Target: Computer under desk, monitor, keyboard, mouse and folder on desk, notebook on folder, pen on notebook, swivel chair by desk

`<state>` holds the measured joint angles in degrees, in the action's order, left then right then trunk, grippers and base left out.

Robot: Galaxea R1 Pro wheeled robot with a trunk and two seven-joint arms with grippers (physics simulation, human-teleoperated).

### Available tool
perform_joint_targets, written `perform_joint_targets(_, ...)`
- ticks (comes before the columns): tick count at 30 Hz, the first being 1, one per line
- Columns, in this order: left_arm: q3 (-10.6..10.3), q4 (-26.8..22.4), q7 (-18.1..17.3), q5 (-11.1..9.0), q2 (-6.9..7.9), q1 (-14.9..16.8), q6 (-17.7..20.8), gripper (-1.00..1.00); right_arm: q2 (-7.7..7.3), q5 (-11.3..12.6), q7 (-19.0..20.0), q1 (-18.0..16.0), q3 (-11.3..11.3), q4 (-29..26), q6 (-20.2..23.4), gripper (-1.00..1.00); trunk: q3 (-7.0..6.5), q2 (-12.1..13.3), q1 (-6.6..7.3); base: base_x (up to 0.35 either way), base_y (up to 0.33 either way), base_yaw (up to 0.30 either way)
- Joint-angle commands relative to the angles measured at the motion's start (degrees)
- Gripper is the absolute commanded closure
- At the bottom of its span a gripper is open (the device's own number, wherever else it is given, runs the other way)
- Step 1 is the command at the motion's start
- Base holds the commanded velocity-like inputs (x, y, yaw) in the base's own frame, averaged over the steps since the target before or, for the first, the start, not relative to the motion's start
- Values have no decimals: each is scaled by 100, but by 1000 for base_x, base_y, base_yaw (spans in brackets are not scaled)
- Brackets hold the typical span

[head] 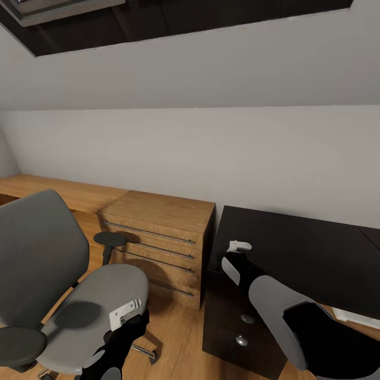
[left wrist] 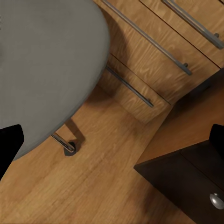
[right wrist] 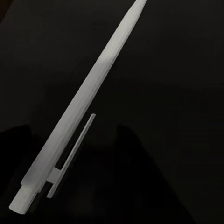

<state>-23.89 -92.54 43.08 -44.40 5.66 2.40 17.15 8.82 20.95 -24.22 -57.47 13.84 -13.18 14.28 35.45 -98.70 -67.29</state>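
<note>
Head view, nearest first: the left gripper (head: 126, 312) hangs at about seven o'clock, just beside the front edge of the swivel chair (head: 100, 295) seat, and its fingers look spread, with nothing between them. The seat is bare, grey and padded, so the folder is not on it here. The right gripper (head: 238, 247) sits at about four o'clock, over the near corner of a black drawer cabinet (head: 295, 253) with round knobs.

In the right wrist view a pale grey pen (right wrist: 79, 114) with a clip lies close against a dark surface. Whether the fingers are pinching it or it merely rests there, I cannot tell. My guess is the arm is low over that top because the pen is being fetched for the notebook stack.

Farther off, at twelve o'clock, a light-wood drawer unit (head: 158, 237) with long bar handles stands between chair and cabinet, and a long wooden desktop (head: 58, 190) runs along the white wall at ten o'clock.
</note>
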Motion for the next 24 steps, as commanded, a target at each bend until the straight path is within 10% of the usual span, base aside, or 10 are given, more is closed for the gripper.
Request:
perform_joint_targets(1,-10,-9,42,-24,5,6,17,-100,-3,59,-38,0,-1,101,91,100,7,-2,0,0,0,0)
perform_joint_targets(24,-16,-9,42,-35,-2,6,17,-100,-12,271,-47,0,-473,-270,591,100,7,-2,0,0,0,0)
